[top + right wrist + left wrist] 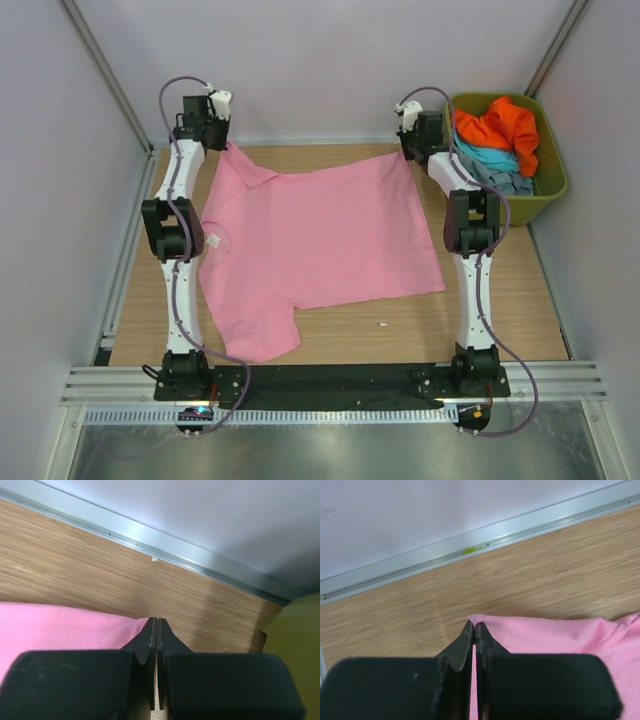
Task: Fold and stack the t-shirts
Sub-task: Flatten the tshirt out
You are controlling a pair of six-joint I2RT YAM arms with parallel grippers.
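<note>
We count four t-shirts in all. One, the pink t-shirt (320, 240), lies spread flat on the wooden table (480, 330) between the two arms, its neck toward the left arm and its hem toward the right. Its single white neck label (213, 241) shows just beside the left arm. The other three are bunched in the one olive-green tub (555, 185) at the far right corner: an orange t-shirt (505, 130) on top, a light blue t-shirt (485, 157) under it, and a grey-blue t-shirt (500, 182) nearest us. Both grippers are out at the far edge of the table. The left gripper (474, 625) is clenched on the far left corner of the pink t-shirt, and in its wrist view we see pink cloth pinched between the two closed fingers. The right gripper (155, 620) is clenched too, at the far hem corner, where the pink edge runs right up into its closed fingers. We see one small white speck (382, 324) on the bare wood near the shirt's near edge, apart from the cloth.
</note>
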